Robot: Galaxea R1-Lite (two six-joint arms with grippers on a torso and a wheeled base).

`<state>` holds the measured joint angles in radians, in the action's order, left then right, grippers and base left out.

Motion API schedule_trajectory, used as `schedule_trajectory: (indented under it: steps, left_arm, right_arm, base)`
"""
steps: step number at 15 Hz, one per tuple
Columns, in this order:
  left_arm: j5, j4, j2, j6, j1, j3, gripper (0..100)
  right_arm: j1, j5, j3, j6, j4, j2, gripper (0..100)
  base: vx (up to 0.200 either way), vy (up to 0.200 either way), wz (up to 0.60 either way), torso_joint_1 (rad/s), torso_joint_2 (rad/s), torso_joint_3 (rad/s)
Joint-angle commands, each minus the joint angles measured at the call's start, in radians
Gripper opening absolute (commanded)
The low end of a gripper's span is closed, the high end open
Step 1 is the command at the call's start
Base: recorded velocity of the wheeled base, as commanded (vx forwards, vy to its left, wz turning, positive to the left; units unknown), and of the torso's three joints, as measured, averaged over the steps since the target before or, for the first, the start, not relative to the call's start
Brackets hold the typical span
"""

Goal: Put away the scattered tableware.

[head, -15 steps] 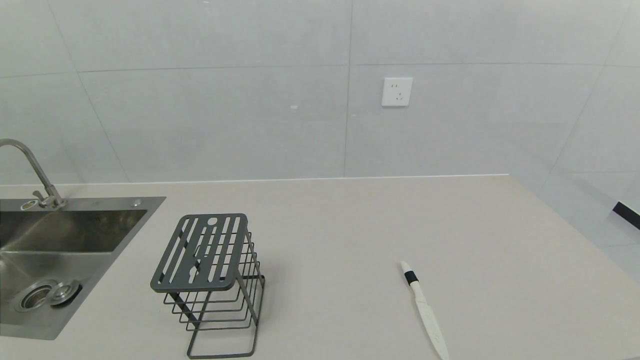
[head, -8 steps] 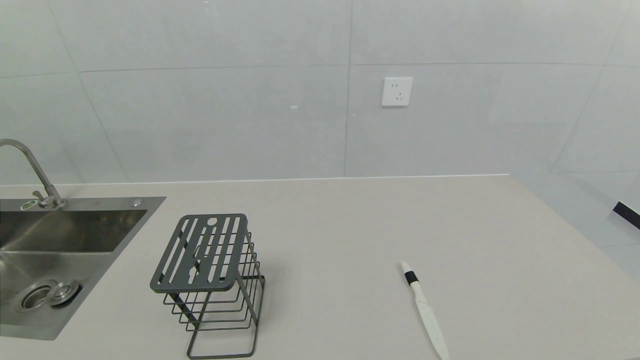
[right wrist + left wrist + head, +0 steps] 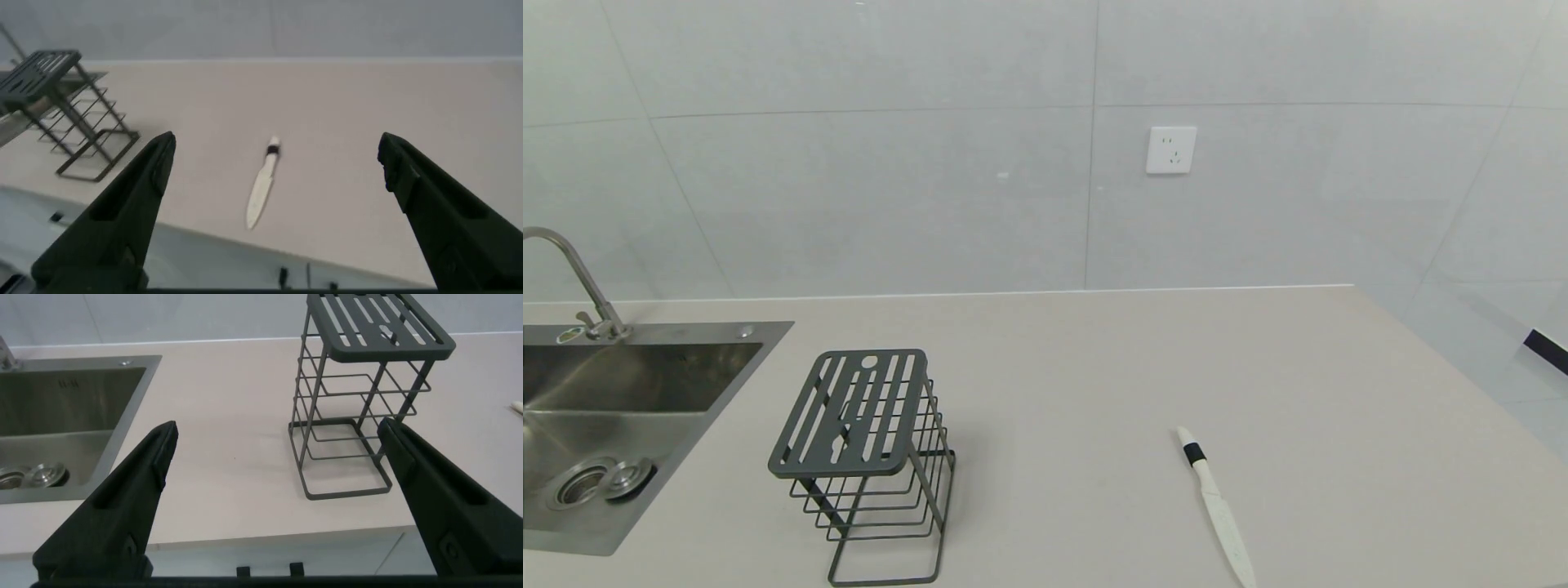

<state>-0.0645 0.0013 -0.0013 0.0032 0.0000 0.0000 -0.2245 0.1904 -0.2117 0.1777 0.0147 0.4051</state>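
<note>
A white knife with a black band lies flat on the beige counter at the front right, its blade toward the near edge; it also shows as the knife in the right wrist view. A dark grey wire knife rack with a slotted top stands left of centre, also seen as the rack. My left gripper hangs open, held back off the counter's front edge and facing the rack. My right gripper is open too, held back off the counter's near edge and facing the knife.
A steel sink with a drain and a curved tap is set in the counter at the left. A tiled wall with a white socket runs behind. The counter's right edge drops off to the floor.
</note>
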Motion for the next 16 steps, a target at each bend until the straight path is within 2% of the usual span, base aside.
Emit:
schedule_trajectory:
  steps: [1,5,10,13,15,16]
  left_arm:
    - [0.0,0.0,0.001,0.0,0.0,0.0,100]
    - [0.0,0.0,0.001,0.001,0.0,0.0,100]
    - [0.0,0.0,0.001,0.001,0.0,0.0,100]
    - [0.0,0.0,0.001,0.001,0.0,0.0,100]
    - [0.0,0.0,0.001,0.001,0.0,0.0,100]
    - [0.0,0.0,0.001,0.001,0.0,0.0,100]
  right_arm:
    - [-0.064,0.004,-0.008,0.023,-0.005,0.202,100]
    - [-0.093,0.006,-0.037,0.022,0.014,0.472,100]
    - [-0.082,0.017,-0.123,-0.119,0.097,0.755,100]
    - [-0.088,0.015,-0.15,-0.207,0.195,0.956,100]
    - [-0.09,0.012,-0.153,-0.219,0.217,0.985,100]
    - [-0.09,0.007,-0.166,-0.224,0.311,1.075,100]
  base:
    - [0.0,0.0,0.0,0.0,0.0,0.0]
    - [0.0,0.0,0.0,0.0,0.0,0.0]
    - [0.0,0.0,0.0,0.0,0.0,0.0]
    - [0.0,0.0,0.0,0.0,0.0,0.0]
    - [0.0,0.0,0.0,0.0,0.0,0.0]
    - [0.0,0.0,0.0,0.0,0.0,0.0]
